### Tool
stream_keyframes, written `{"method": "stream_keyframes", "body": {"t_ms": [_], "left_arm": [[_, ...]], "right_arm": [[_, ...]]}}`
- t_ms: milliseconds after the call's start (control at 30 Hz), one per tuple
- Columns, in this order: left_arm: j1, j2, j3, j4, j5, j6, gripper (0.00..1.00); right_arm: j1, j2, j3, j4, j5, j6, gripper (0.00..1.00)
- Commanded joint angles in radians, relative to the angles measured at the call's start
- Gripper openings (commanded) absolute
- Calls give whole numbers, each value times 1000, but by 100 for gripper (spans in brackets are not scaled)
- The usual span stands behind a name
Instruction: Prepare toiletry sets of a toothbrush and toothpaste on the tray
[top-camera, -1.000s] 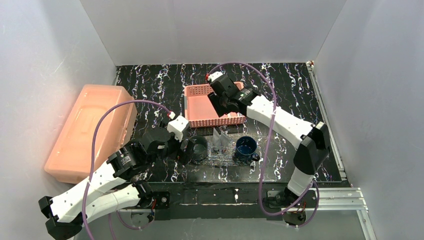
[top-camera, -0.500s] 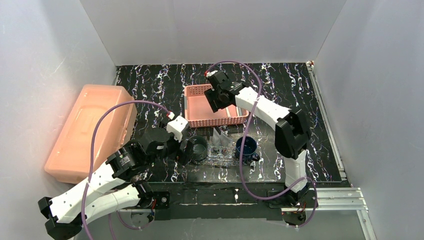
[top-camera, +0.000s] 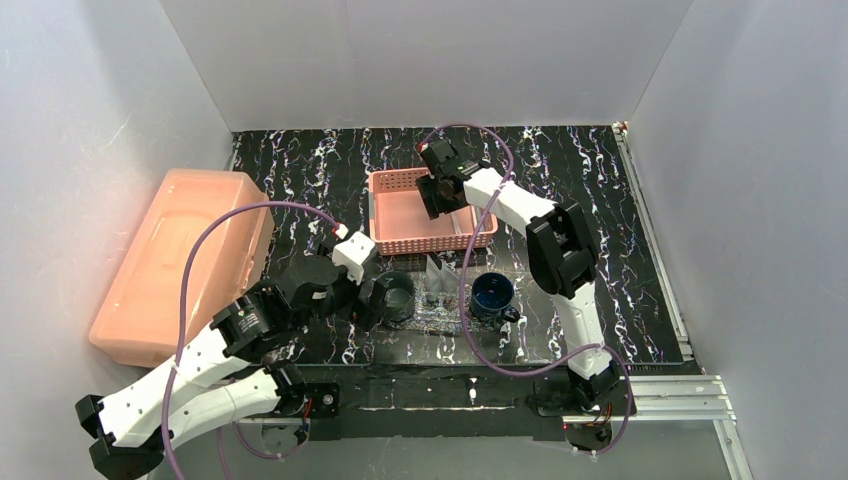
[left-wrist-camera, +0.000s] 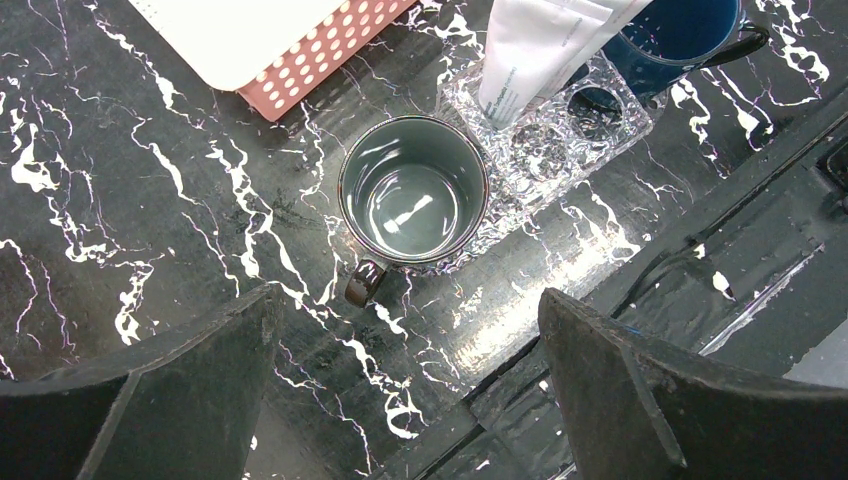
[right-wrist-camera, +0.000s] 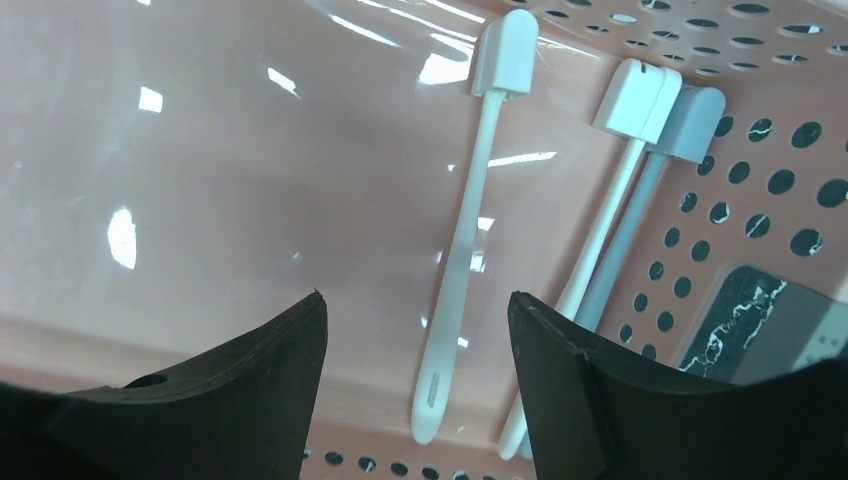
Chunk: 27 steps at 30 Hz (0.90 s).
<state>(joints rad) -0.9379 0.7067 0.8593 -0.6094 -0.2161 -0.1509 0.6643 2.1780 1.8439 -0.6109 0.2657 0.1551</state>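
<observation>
Three white toothbrushes lie in the pink basket (right-wrist-camera: 200, 150): one toothbrush (right-wrist-camera: 462, 260) alone, two more (right-wrist-camera: 612, 215) side by side against the perforated wall. My right gripper (right-wrist-camera: 415, 296) hangs open just above the basket floor, with the lone toothbrush's handle end between its fingers, untouched. From above, the right gripper (top-camera: 437, 190) is over the basket (top-camera: 430, 245). The glittery clear tray (left-wrist-camera: 600, 120) holds a grey mug (left-wrist-camera: 413, 190), white toothpaste (left-wrist-camera: 530, 50) and a blue mug (left-wrist-camera: 690, 30). My left gripper (left-wrist-camera: 408, 295) stands wide open and empty, just short of the grey mug.
A big salmon plastic box (top-camera: 180, 260) sits at the left edge of the black marbled table. The tray (top-camera: 445, 318) lies near the table's front edge, between the arm bases. White walls close in the back and both sides.
My right gripper has come down lower over the basket while its arm folded in, and its jaws have opened wider. The left arm has not moved.
</observation>
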Motion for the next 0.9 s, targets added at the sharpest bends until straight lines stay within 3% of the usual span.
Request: {"method": "stream_keyframes", "body": {"t_ms": [0, 500, 867], "left_arm": [[5, 6, 10, -12, 9, -3, 98], [6, 13, 10, -12, 2, 0, 98], [6, 28, 10, -12, -11, 2, 98]], "right_arm": [[-16, 39, 57, 36, -2, 26, 74], [-43, 100, 27, 50, -47, 28, 72], [-57, 101, -31, 59, -111, 21, 52]]}}
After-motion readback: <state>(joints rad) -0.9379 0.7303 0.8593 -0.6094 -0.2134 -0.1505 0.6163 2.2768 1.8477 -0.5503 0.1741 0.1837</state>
